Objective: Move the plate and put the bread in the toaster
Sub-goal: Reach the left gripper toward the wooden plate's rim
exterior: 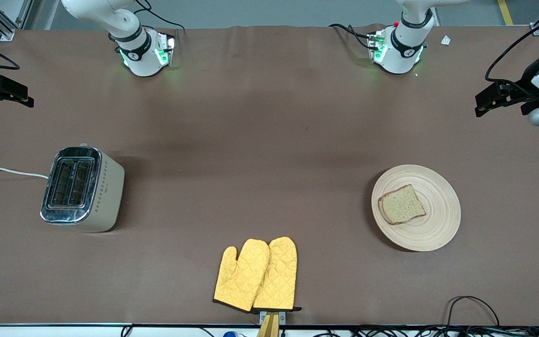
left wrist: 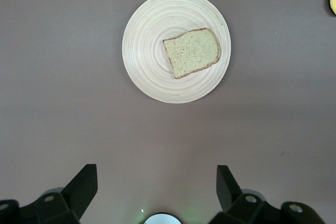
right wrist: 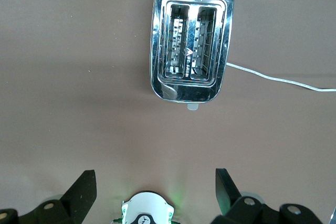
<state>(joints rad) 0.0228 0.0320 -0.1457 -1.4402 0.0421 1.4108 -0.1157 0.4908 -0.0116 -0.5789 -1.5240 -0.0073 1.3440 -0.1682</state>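
The brown speckled bread slice [exterior: 402, 204] is lying on the round tan wooden plate [exterior: 438, 224] at the left arm's end of the table, well apart from the cream 2-slot toaster [exterior: 83, 189] at the right arm's end — probably 1 job per arm. The left gripper [left wrist: 156, 188] and the right gripper [right wrist: 155, 190] are hanging high over the table's ends, claws wide open and holding nothing — both waiting.

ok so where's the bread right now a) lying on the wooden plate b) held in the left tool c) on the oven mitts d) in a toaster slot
a, the bread lies flat on the plate toward the left arm's end of the table, while both slots of the toaster show empty in the right wrist view.
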